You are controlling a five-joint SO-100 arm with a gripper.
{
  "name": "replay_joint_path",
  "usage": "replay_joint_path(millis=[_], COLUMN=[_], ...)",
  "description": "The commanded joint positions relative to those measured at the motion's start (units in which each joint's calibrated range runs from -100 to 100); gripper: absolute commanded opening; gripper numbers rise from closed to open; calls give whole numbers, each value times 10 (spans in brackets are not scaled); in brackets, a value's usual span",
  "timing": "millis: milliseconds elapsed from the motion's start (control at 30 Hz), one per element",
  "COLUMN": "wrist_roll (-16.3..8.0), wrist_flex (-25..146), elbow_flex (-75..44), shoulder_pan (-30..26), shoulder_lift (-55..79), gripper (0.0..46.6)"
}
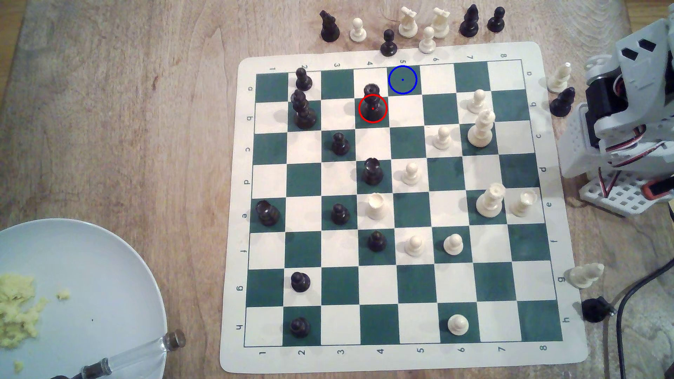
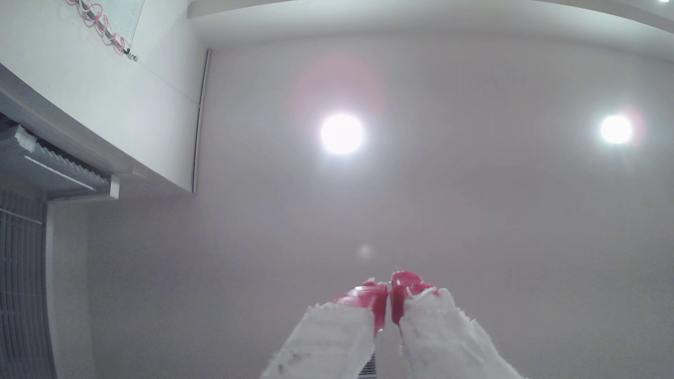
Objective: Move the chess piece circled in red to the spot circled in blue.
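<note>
Looking at the board (image 1: 401,364), we see the black queen (image 1: 372,104) upright on its red-ringed green square, diagonally next to the blue-ringed square (image 1: 402,79), so the move is short. We judge the task not begun: our arm (image 1: 620,120) sits folded off the board at the exterior view's right. The end effector (image 2: 389,291) points at the ceiling, red tips pressed together, holding nothing.

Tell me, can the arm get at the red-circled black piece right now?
Probably yes: the piece circled in red stands alone on its square, top clear. The gripper is shut, aimed at the ceiling, so it must swing down and open.
</note>
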Motion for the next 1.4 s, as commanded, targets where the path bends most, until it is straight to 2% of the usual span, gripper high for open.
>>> replay_joint_path(millis=[0,267,400,633,733,900,1000,1067,1200,1367], wrist_roll=[2,2,-1,-2,-2,-2,-3,-3,9,1], wrist_flex=[149,316,552,875,1014,1179,1225,1298,1358,1452], elbow_flex=[13,1,-70,-147,-215,-340,-384,-437,-496,-568], shoulder_pan=[72,78,91,116,137,164,152,135,112,123], shoulder_lift=[-3,-3,-3,-3,6,117,164,223,300,400], gripper=[2,2,2,2,2,2,12,3,3,3])
